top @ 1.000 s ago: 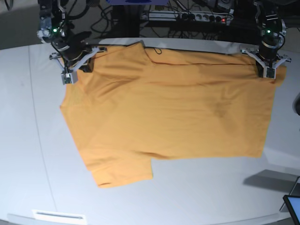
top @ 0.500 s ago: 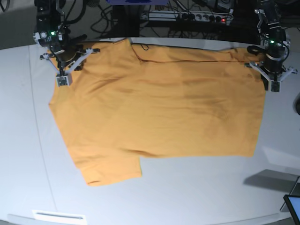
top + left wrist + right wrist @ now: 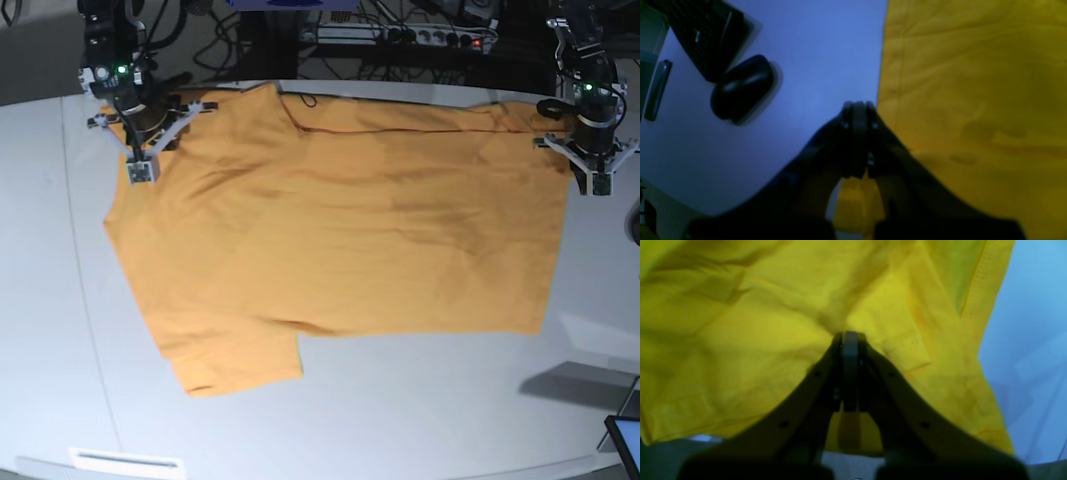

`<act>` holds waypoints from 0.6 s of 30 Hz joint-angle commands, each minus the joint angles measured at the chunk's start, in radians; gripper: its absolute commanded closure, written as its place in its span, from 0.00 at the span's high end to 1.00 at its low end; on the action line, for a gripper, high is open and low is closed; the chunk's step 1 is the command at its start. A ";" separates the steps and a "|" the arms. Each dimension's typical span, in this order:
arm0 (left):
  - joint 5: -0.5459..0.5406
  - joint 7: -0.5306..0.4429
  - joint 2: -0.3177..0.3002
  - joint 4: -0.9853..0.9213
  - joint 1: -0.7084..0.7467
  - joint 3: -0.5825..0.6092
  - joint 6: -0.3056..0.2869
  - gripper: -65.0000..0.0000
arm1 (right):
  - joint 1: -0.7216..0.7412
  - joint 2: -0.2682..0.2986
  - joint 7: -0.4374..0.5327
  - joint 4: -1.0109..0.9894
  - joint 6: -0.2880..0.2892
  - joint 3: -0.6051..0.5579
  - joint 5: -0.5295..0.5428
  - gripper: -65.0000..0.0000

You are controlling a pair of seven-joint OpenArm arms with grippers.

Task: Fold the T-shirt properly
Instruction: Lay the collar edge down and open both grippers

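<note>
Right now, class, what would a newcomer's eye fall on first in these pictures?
The orange-yellow T-shirt spread almost flat across the pale table takes most of the base view, one sleeve pointing to the near edge. At its far corners sit the two claws, both shut: the right claw on that view's left, the left claw on its right. The left wrist view also shows a black computer mouse.

Plain orange-yellow cotton T-shirt [image 3: 340, 230], no print anywhere, spread across the pale grey-white worktop [image 3: 50, 300]. Black rounded computer mouse [image 3: 741, 87] there, beside a black keyboard [image 3: 706, 33].
</note>
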 commanded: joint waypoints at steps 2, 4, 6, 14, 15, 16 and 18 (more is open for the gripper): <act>-0.003 -0.022 -0.014 0.014 0.000 -0.008 0.007 0.00 | -0.009 -0.001 -0.042 -0.001 0.004 -0.013 0.019 0.00; -0.003 -0.022 -0.014 0.014 0.000 -0.005 0.007 0.00 | -0.009 -0.001 -0.041 -0.001 0.004 -0.013 0.019 0.00; -0.003 -0.022 -0.014 0.011 0.000 -0.004 0.007 0.00 | -0.009 -0.001 -0.041 0.006 -0.010 -0.013 0.014 0.00; -0.003 -0.030 -0.014 -0.058 0.000 -0.002 0.007 0.00 | -0.007 -0.001 -0.041 0.049 -0.108 -0.048 -0.044 0.00; -0.003 -0.030 -0.014 -0.061 0.000 -0.002 0.007 0.00 | -0.005 -0.001 -0.041 0.052 -0.108 -0.048 -0.044 0.00; -0.003 -0.031 -0.014 -0.064 0.000 -0.002 0.007 0.00 | 0.004 -0.001 -0.041 0.056 -0.108 -0.048 -0.044 0.00; -0.003 -0.031 -0.015 -0.064 0.000 -0.002 0.007 0.00 | 0.018 -0.001 -0.041 0.059 -0.110 -0.048 -0.044 0.00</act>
